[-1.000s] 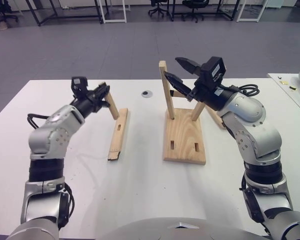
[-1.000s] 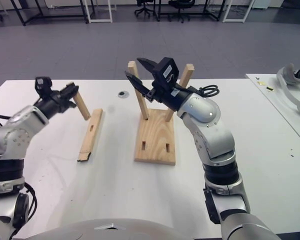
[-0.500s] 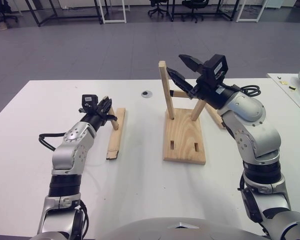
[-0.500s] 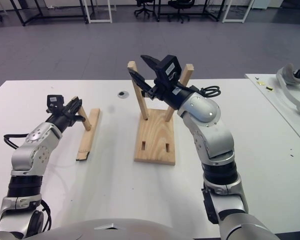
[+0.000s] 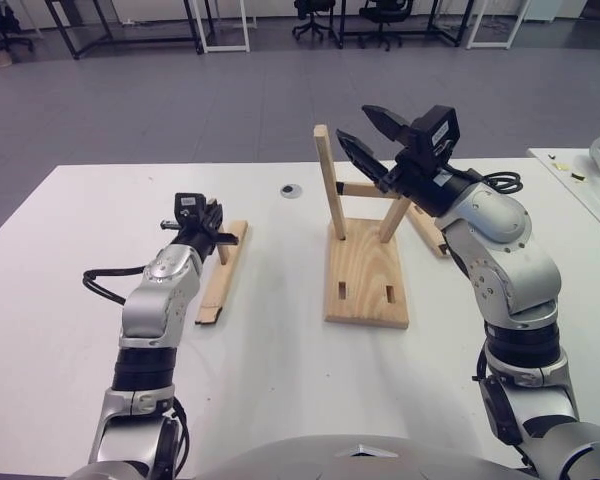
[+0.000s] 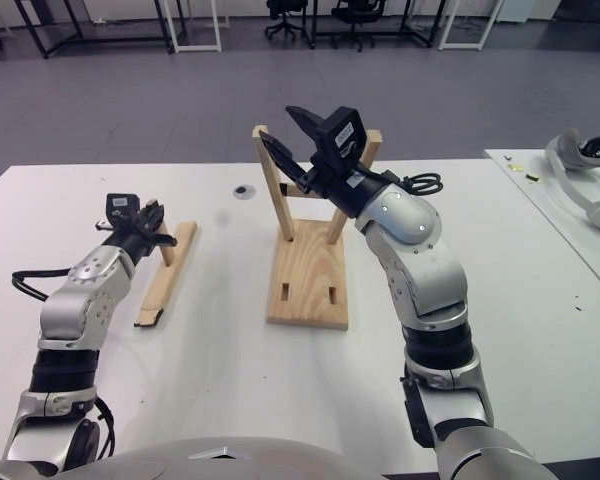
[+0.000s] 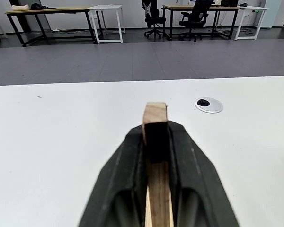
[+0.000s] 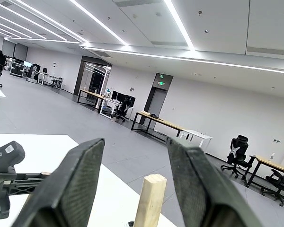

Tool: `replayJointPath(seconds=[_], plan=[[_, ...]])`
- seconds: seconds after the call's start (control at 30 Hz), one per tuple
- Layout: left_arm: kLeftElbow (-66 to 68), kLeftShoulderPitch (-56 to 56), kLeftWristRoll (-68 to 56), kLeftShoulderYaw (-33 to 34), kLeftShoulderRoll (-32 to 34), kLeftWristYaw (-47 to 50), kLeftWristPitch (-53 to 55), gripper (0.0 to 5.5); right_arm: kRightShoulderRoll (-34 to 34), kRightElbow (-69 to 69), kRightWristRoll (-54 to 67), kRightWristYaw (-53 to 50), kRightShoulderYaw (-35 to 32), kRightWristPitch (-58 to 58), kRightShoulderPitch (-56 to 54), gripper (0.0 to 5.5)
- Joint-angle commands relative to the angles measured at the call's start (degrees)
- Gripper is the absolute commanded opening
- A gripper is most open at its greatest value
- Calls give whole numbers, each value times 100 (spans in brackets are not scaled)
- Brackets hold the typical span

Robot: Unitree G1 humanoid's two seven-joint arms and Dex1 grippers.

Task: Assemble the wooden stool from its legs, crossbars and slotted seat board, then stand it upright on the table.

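Observation:
The slotted seat board (image 5: 368,283) lies flat mid-table. Two legs (image 5: 329,180) stand tilted in it, joined by a crossbar (image 5: 363,189). My right gripper (image 5: 352,122) hovers open just above and behind that crossbar, with nothing between its fingers; one leg's top (image 8: 151,198) shows below them. To the left a slotted leg (image 5: 218,277) lies on the table with a short wooden bar (image 7: 156,142) rising from its far end. My left gripper (image 5: 212,232) is shut on that bar. Another wooden leg (image 5: 427,232) lies partly hidden behind my right arm.
A round cable grommet (image 5: 291,190) sits in the table behind the parts. A second table at the right carries a white headset (image 6: 590,165). Bare white tabletop (image 5: 280,380) stretches in front of the seat board.
My left gripper has come down with the bar, and the lying leg has shifted left. The right gripper has risen slightly, still open.

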Motion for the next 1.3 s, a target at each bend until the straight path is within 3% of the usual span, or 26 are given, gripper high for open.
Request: replayJointPath(seconds=[0.03, 0.27, 0.67, 0.83, 0.87, 1.3], plan=[[101, 674, 169, 142, -484, 355, -67, 41, 16, -47, -1, -49, -46, 18, 63, 244], [-471, 2072, 633, -23, -506, 155, -975, 41, -3, -48, 1, -32, -96, 17, 43, 244], [-24, 2720, 1181, 47, -739, 220, -2750, 41, 27, 43, -8, -43, -152, -43, -45, 244], [99, 2728, 1065, 68, -804, 123, -2880, 41, 64, 81, 20, -64, -175, -40, -94, 244], [86, 2709, 1028, 76, -794, 79, -2843, 77, 70, 80, 19, -71, -177, -45, -90, 244], [16, 2593, 1511, -1, -159, -377, -1981, 293, 190, -105, -14, -266, -155, 27, 100, 244]])
